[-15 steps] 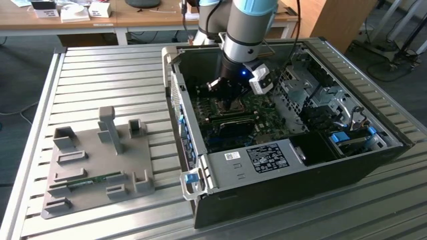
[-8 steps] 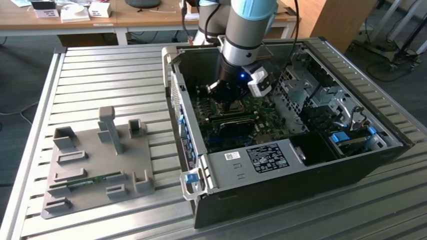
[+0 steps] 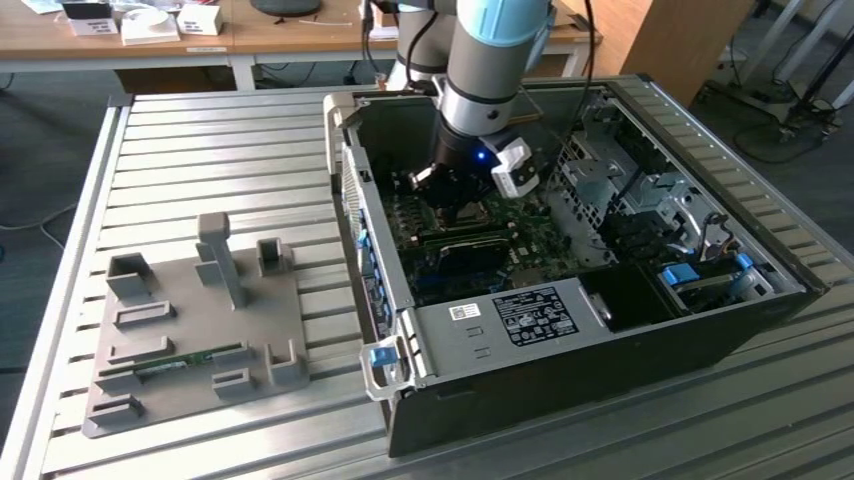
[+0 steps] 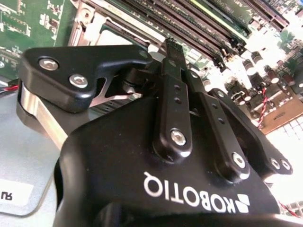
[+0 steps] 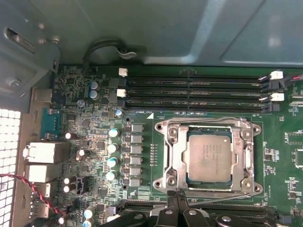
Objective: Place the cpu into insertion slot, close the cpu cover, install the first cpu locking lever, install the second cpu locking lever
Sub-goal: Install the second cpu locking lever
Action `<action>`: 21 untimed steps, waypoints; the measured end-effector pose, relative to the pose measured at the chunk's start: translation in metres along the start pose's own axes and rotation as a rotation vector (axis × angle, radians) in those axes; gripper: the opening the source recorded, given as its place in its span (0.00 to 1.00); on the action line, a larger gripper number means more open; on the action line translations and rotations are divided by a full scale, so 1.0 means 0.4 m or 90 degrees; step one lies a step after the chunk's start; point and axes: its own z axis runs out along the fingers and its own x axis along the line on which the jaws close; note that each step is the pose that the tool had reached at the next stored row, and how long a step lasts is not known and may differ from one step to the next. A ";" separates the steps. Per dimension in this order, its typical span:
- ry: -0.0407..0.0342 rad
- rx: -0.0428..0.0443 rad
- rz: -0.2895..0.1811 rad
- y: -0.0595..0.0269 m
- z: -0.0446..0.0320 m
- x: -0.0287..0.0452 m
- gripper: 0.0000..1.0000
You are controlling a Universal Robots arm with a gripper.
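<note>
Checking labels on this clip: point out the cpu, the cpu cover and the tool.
cpu (image 5: 208, 158), first wrist view, middle of its silvery top.
cpu cover (image 5: 173, 158), first wrist view, side bar of its frame.
tool (image 5: 176, 195), first wrist view, between its fingertips.

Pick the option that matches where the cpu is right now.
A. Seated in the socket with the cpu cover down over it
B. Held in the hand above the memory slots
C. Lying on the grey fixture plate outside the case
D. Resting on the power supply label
A: in the first wrist view the cpu sits inside the insertion slot, framed by the closed cpu cover.
</note>
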 end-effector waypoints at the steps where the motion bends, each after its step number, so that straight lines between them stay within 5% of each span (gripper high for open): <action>1: -0.0001 0.0000 0.000 0.000 0.001 0.002 0.11; 21: -0.0012 -0.0001 0.000 -0.001 0.018 0.029 0.11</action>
